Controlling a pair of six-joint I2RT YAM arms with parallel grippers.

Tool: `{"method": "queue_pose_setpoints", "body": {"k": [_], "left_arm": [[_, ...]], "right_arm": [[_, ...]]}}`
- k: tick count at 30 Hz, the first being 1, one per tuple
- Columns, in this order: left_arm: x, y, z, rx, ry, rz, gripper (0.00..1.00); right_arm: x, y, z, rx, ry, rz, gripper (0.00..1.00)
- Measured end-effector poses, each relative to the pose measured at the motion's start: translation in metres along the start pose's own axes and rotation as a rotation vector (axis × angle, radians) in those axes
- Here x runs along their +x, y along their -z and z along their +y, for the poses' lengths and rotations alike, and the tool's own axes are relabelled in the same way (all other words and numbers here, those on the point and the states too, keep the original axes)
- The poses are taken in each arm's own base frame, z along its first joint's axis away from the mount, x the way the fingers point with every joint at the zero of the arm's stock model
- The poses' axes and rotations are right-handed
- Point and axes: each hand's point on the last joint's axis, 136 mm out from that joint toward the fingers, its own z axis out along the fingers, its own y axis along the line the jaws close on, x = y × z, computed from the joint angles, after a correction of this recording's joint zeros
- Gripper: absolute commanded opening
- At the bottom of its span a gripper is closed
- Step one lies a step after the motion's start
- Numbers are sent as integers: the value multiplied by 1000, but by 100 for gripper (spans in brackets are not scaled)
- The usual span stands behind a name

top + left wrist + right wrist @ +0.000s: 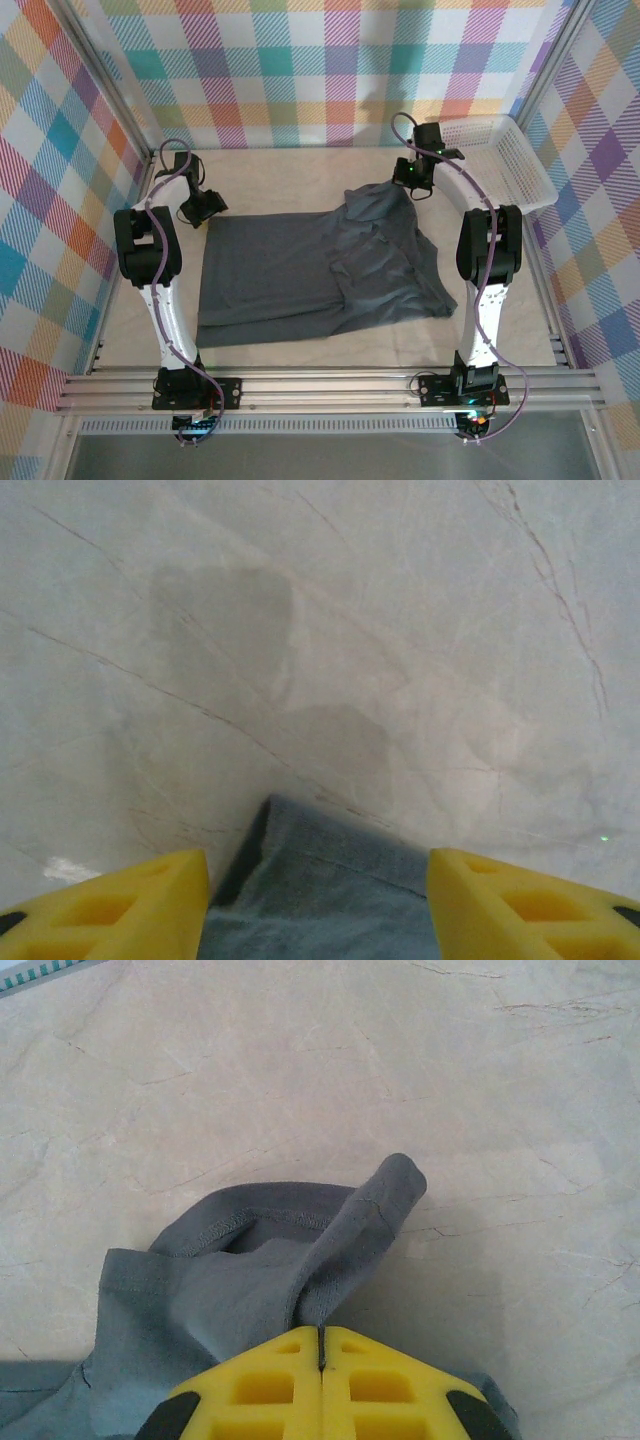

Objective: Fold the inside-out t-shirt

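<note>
Right tool (321,1340) tight on wrinkled slate-grey t-shirt (290,275), stitched edge peaked.

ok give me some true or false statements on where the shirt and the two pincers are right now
1. The right pincer is shut on a fold of the t-shirt. True.
2. A corner of the t-shirt lies between the left pincer's fingers. True.
3. The left pincer is clamped shut. False: its jaws stand open.
4. A white basket stands at the table's far right corner. True.
5. The t-shirt lies in that basket. False: it is spread on the table.
6. The right pincer grips the t-shirt at its near edge. False: it grips the far right part.
</note>
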Motion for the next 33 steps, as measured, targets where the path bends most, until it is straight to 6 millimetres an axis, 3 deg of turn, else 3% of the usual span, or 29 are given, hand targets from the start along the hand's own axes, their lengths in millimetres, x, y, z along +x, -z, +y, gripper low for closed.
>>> {"method": "queue_pose_setpoints", "body": {"k": [7,13,22,27,33], "left_arm": [[1,-12,-8,49,-12,33,28],[0,-12,0,-1,-10,36,2],[-3,0,16,-61,6,29,0],[-6,32,17,-37,29,-6,0],[-4,45,11,-2,28,-14,0]], "right_arm": [[2,-2,0,-5,-1,8,0],[2,-2,0,-4,-1,7,0],[3,-3,-13,6,-24,5,0],[19,-7,-35,28,-56,47,0],[17,-3,-29,-18,-65,57,0]]}}
